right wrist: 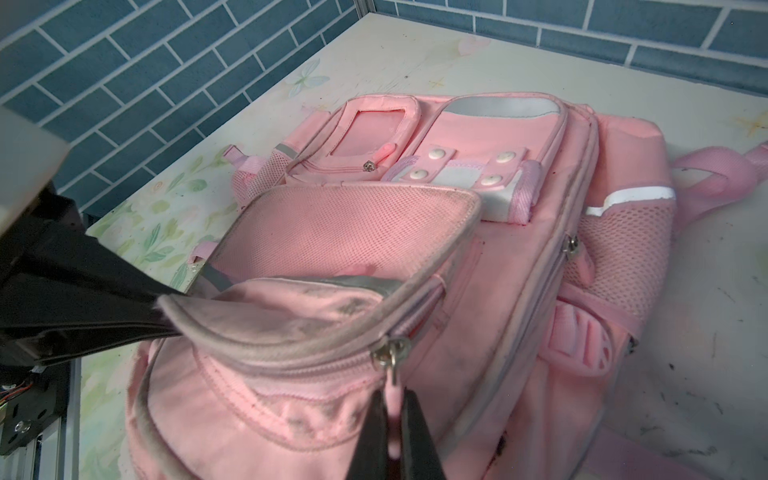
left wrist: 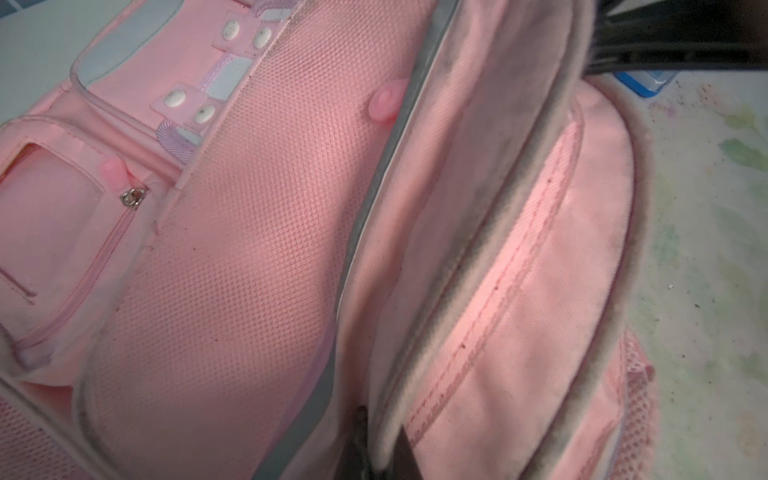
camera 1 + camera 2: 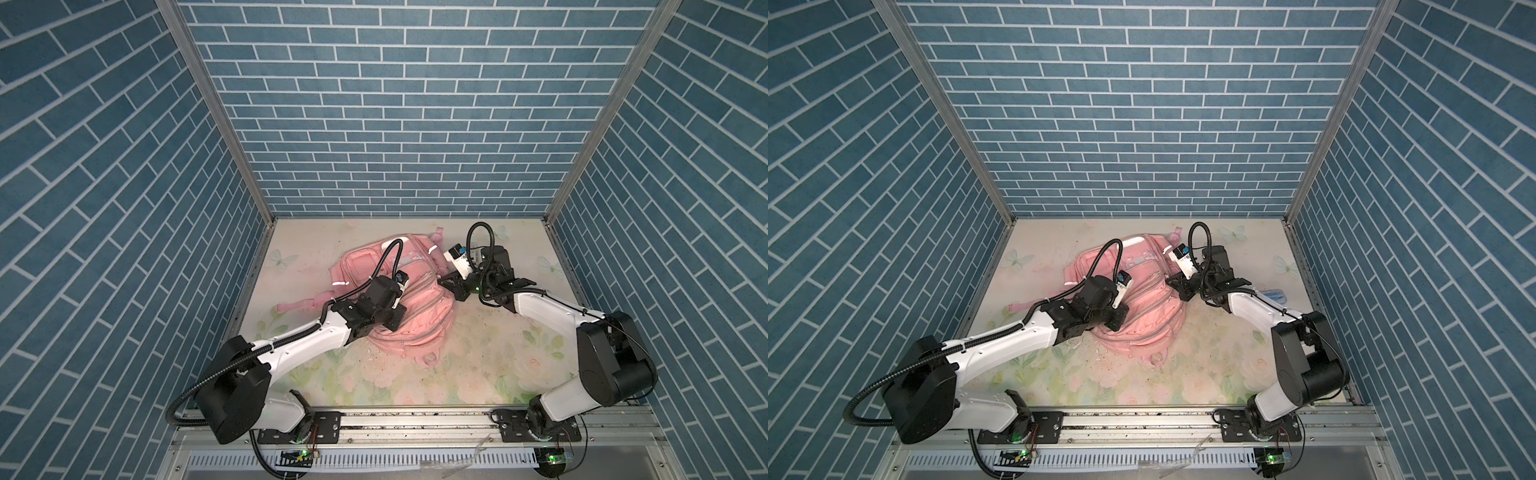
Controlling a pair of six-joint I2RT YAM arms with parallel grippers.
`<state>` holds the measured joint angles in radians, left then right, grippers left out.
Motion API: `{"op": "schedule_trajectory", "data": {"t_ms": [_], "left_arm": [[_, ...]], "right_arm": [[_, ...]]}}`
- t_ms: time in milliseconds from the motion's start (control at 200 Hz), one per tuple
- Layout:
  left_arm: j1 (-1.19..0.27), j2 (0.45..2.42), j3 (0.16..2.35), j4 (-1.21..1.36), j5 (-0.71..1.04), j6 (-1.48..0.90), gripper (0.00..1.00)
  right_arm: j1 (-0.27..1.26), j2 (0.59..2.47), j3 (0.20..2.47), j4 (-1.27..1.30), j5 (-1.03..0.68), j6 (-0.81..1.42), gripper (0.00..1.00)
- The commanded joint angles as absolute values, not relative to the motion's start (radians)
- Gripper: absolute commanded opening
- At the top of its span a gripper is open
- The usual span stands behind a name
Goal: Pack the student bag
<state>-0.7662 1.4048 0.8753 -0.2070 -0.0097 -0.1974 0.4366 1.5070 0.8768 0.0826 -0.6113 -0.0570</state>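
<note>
The student bag [image 3: 419, 328] [image 3: 1150, 324] lies flat mid-table, pink with mesh panels and silver strips. One zipped compartment gapes open in the right wrist view, its grey-worn rim [image 1: 266, 332] lifted. My left gripper [image 2: 382, 444] is shut on that rim, which runs up between the two dark fingers. The same gripper [image 1: 164, 309] enters the right wrist view from the side, pinching the rim's end. My right gripper [image 1: 392, 419] is shut on the pink zipper pull [image 1: 392, 395], just below the metal slider [image 1: 390, 355]. In both top views it sits at the bag's right edge [image 3: 449, 286] [image 3: 1173, 284].
A blue and white packet [image 3: 1273, 296] [image 2: 646, 81] lies on the floral table [image 3: 478, 374] by the right arm. Blue brick walls close in the back and both sides. A pink strap [image 3: 291, 306] trails left of the bag. Crumbs dot the table.
</note>
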Motion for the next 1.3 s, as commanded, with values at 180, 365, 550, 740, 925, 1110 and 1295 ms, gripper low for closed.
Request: {"op": "schedule_trajectory", "data": {"t_ms": [180, 365, 550, 740, 925, 1110, 1295], "left_arm": [[-0.761, 1.429, 0.968, -0.133, 0.001, -0.325, 0.0], [-0.774, 1.431, 0.966, -0.126, 0.024, -0.362, 0.0], [-0.824, 1.421, 0.948, -0.091, 0.046, -0.417, 0.0], [-0.847, 1.419, 0.929, 0.007, 0.081, -0.531, 0.0], [-0.866, 1.494, 0.996, 0.062, 0.11, -0.456, 0.17], [-0.872, 1.429, 0.967, -0.088, 0.05, -0.041, 0.48], [-0.87, 1.302, 0.838, -0.193, 0.068, 0.382, 0.55]], "right_arm": [[0.569, 1.402, 0.767, 0.109, -0.639, -0.022, 0.0], [0.593, 1.418, 0.731, 0.18, -0.632, 0.021, 0.0], [0.574, 1.452, 0.778, 0.134, -0.579, -0.038, 0.0], [0.491, 1.46, 0.818, 0.092, -0.607, -0.1, 0.0], [0.416, 1.493, 0.869, 0.015, -0.655, -0.198, 0.0], [0.387, 1.511, 0.886, -0.009, -0.713, -0.247, 0.0], [0.388, 1.543, 0.916, -0.04, -0.735, -0.254, 0.0]]}}
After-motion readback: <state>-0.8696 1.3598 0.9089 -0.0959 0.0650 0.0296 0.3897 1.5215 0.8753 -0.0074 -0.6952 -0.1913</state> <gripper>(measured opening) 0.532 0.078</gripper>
